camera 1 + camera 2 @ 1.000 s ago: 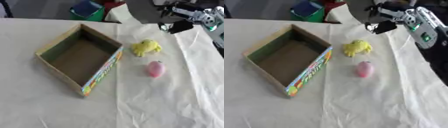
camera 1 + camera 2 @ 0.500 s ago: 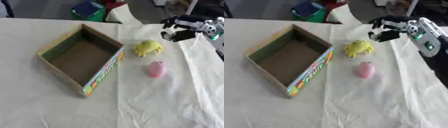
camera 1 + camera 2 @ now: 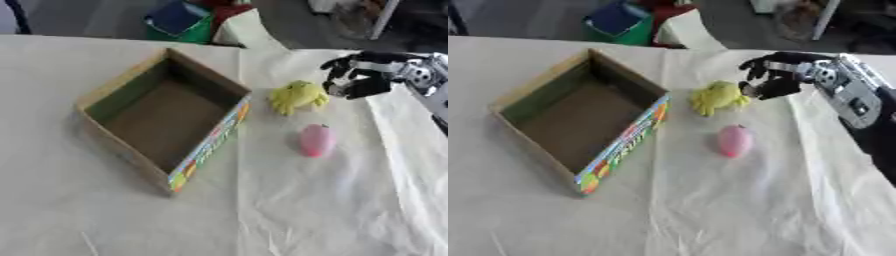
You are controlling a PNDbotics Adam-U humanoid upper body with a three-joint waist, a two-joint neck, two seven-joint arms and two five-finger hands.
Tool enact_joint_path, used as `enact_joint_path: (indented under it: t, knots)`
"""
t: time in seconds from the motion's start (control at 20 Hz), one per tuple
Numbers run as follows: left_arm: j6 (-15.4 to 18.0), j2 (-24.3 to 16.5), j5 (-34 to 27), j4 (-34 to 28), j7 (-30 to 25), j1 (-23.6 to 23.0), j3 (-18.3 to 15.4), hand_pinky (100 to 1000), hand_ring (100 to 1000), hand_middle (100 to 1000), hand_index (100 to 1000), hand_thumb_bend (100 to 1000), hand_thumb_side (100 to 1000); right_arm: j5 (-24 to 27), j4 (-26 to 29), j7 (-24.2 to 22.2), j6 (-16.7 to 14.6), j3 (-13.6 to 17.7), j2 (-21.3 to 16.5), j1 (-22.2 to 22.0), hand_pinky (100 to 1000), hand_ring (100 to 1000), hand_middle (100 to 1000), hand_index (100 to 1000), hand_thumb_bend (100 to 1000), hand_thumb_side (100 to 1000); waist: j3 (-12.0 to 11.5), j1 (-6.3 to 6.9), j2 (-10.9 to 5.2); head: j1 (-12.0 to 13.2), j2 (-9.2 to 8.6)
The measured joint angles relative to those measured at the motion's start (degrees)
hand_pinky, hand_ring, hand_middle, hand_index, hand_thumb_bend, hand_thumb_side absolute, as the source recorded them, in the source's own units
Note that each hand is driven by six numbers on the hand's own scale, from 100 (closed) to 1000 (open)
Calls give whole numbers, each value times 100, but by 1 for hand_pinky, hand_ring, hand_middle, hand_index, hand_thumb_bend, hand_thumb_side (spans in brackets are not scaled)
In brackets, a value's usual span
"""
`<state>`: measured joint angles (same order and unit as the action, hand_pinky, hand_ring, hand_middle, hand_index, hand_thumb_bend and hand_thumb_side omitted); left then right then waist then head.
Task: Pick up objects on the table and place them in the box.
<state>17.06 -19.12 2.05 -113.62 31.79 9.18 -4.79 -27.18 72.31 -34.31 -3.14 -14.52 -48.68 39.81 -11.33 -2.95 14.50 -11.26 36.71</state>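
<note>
From the left eye, there is one box (image 3: 166,122), one yellow toy (image 3: 297,96) and one pink toy (image 3: 316,140) on the table (image 3: 105,220). The box is open at the top, brown inside, with a colourful printed strip along its near right wall, and nothing lies in it. It sits left of the table's middle, turned so a corner points toward the far edge. The yellow toy lies just right of the box's far right corner, not touching it. The pink toy lies nearer the front edge than the yellow one, apart from both it and the box. One right hand (image 3: 358,77) reaches in from the right edge, just beside the yellow toy on its right; its fingers are curled downward with thumb and fingers apart, wide open and holding nothing, and whether they touch the toy cannot be told. The left hand does not show. A pale, creased cloth covers the table.

From the right eye, the same count holds: box (image 3: 579,120), yellow toy (image 3: 717,96), pink toy (image 3: 735,140), right hand (image 3: 773,76). Here the hand's dark fingertips (image 3: 752,90) sit right at the yellow toy's right side. The silver and black forearm (image 3: 852,100) runs off toward the right edge. Beyond the far edge, on a grey floor, stand a green bin with a blue top (image 3: 619,22) and a pale cloth-covered shape (image 3: 689,32). Nothing lies between the toys and the box.
</note>
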Motion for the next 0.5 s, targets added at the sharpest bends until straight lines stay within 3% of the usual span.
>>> enact_joint_path:
  t: [0.5]
  knots:
    - [-22,1,0,0,-20,6,1,522,643,618,754,100,959,117,78,-227,42,-106,-2,-312,818,847,782,1000,100,968,0,-4,11,2,-6]
